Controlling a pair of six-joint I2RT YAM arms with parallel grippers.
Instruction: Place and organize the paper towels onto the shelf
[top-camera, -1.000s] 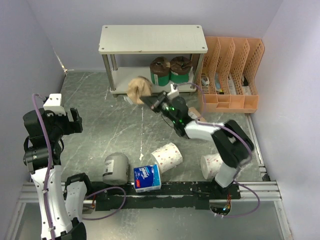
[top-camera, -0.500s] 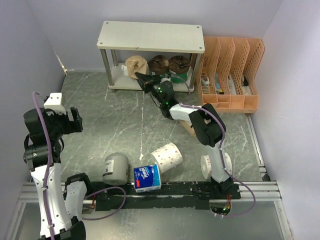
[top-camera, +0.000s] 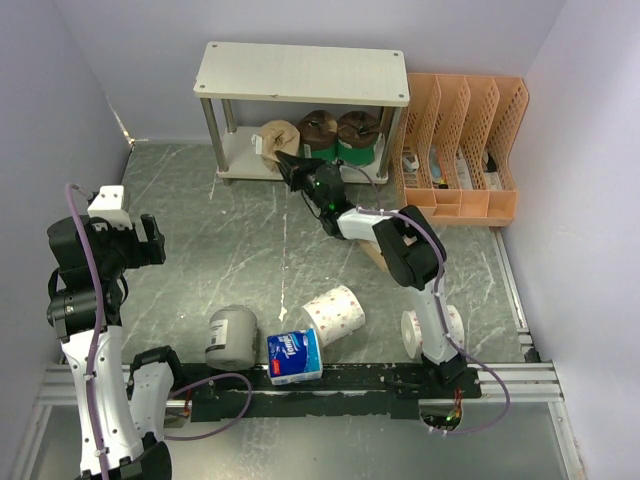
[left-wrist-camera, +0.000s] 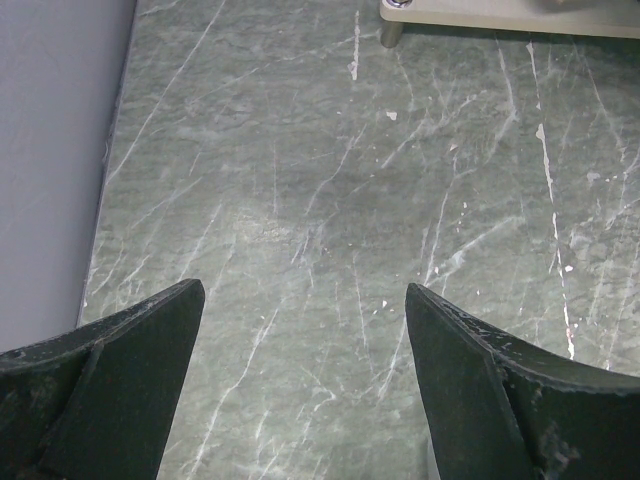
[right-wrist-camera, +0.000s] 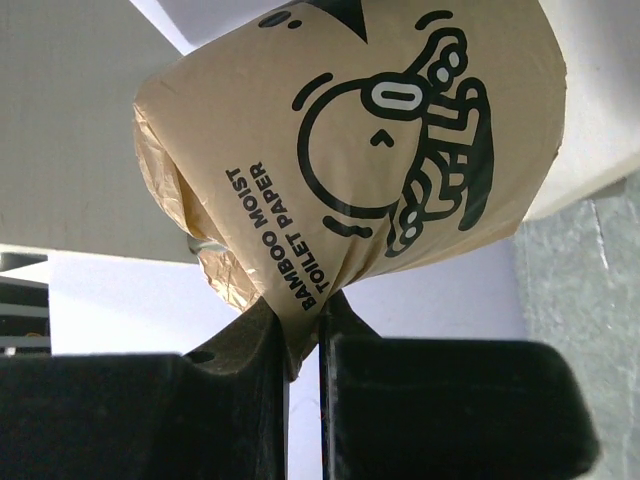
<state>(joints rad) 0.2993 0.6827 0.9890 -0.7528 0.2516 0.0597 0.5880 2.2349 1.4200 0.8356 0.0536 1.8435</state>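
Note:
The shelf (top-camera: 305, 72) stands at the back. Its lower tier holds two brown-and-green paper towels (top-camera: 320, 132) (top-camera: 358, 130) and, left of them, a tan kraft roll (top-camera: 278, 138). My right gripper (top-camera: 288, 162) reaches to the tier's front and is shut on that tan roll's wrapper (right-wrist-camera: 370, 150); its jaws (right-wrist-camera: 305, 310) pinch the wrapper's edge. My left gripper (top-camera: 155, 245) is open and empty at the far left, over bare floor (left-wrist-camera: 305, 300). A grey roll (top-camera: 232, 335), a blue-and-white pack (top-camera: 295, 357) and two white dotted rolls (top-camera: 335, 312) (top-camera: 425, 330) lie near the front.
An orange file organizer (top-camera: 460, 150) stands right of the shelf. A tan cardboard box lies partly hidden under my right arm. A shelf leg (left-wrist-camera: 392, 30) shows at the top of the left wrist view. Walls close both sides.
My right gripper carried the tan roll from in front of the shelf onto the lower tier. The left arm has not moved.

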